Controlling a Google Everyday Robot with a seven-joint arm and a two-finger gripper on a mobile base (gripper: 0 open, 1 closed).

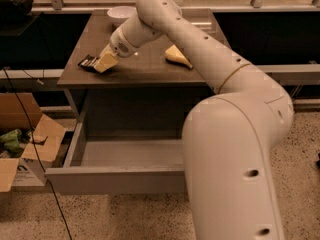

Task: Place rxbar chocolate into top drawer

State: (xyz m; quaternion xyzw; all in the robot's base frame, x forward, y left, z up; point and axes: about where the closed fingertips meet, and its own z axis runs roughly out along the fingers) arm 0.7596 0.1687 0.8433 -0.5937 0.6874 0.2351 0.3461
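Brown counter (145, 70) carries the bar (87, 62) near its left edge, hand (106, 62) touching the bar's right end; grip cannot be told. Drawer (115, 180) below stands pulled out. Sponge (177, 56) lies well apart.

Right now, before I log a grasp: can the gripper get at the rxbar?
Probably yes: the gripper sits right against the rxbar near the table edge, nothing between them.

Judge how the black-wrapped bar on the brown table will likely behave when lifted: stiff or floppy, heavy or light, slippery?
The rxbar chocolate, beside the gripper near the edge of the table, lies flat and thin, so it is probably light and fairly stiff. Its smooth-looking wrapper may be slippery. Being flat, it should slide, not roll.
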